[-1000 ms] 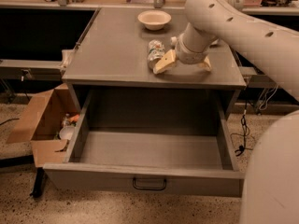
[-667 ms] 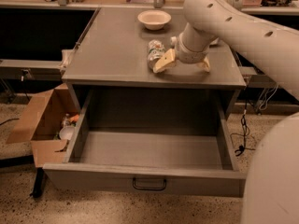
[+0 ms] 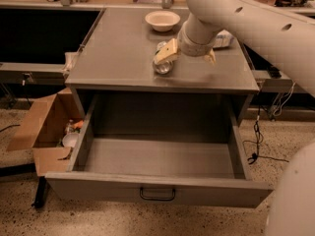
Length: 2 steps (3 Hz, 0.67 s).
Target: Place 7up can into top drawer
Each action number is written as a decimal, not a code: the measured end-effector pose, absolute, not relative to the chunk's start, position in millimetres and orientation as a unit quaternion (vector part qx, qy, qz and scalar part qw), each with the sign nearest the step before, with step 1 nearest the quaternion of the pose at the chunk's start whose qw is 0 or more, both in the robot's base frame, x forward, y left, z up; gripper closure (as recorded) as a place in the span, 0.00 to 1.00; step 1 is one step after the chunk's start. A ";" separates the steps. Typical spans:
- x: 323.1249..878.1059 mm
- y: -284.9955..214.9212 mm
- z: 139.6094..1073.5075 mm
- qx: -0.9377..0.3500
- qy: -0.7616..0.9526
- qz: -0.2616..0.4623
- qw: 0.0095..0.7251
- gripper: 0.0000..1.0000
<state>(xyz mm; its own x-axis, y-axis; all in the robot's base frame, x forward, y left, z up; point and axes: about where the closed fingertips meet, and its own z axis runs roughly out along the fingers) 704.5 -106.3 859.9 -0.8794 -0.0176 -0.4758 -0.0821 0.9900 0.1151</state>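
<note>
The 7up can (image 3: 162, 64) lies on its side on the grey cabinet top (image 3: 118, 53), a shiny round end facing me, near the front edge. My gripper (image 3: 188, 57) hangs low over the top just right of the can, pointing down. Its tan fingers (image 3: 167, 51) stand apart, and the left one is at the can's upper right side. The can is not between the fingers. The top drawer (image 3: 98, 185) is pulled wide open below, and its grey inside is empty. Its black wire handle (image 3: 157, 194) is at the centre of the front panel.
A white bowl (image 3: 162, 19) sits at the back of the cabinet top. A pale packet (image 3: 224, 39) lies behind my arm at the right. An open cardboard box (image 3: 43, 128) with bits inside stands on the floor at the left. Cables (image 3: 257, 132) hang at the right.
</note>
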 end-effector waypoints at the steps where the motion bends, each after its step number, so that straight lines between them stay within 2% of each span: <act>1: 706.8 -97.1 870.6 -0.023 0.965 0.066 0.253 0.00; 2: 717.5 -84.2 874.1 -0.003 0.966 0.068 0.250 0.00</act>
<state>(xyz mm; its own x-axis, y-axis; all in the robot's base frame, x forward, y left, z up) 717.5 -84.2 874.1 -0.8752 0.0278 -0.4829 -0.0401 0.9907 0.1299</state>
